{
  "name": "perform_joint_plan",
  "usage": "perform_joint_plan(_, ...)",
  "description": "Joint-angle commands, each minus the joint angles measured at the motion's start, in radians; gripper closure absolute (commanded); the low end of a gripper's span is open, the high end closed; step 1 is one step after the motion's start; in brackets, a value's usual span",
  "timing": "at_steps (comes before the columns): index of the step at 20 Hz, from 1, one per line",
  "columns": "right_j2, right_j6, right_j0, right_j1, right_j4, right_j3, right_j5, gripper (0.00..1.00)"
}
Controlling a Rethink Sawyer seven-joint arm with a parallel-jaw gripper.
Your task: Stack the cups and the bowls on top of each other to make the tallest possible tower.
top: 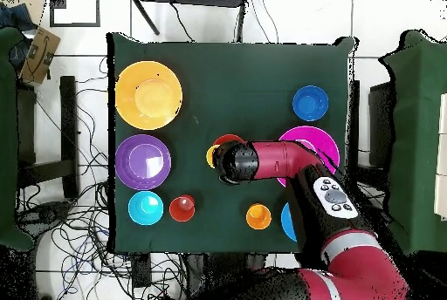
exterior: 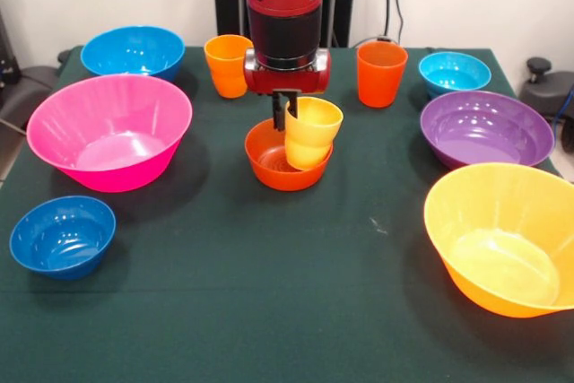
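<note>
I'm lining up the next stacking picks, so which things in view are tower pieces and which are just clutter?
Job pieces: gripper shut on yellow cup, tilted in small orange-red bowl; light orange cup; red-orange cup; cyan bowl; dark blue bowl; medium blue bowl; purple bowl; pink bowl; yellow-orange bowl.

Lying about: cables on the floor; cardboard box.
</note>
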Motion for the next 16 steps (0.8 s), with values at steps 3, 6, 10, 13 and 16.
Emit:
perform_joint_plan(3, 0.074, -0.098, -0.003, 0.003, -0.069, 0.019, 0.011, 1.0)
perform_joint_plan(6, 0.067, -0.095, 0.0, 0.003, -0.071, 0.016, 0.015, 1.0)
perform_joint_plan(10, 0.055, -0.094, 0.003, 0.0, -0.082, 0.015, 0.013, 1.0)
perform_joint_plan(13, 0.049, -0.101, 0.001, -0.002, -0.091, 0.012, 0.012, 1.0)
perform_joint_plan(16, 0.044, -0.105, 0.001, -0.003, -0.098, 0.008, 0.011, 1.0)
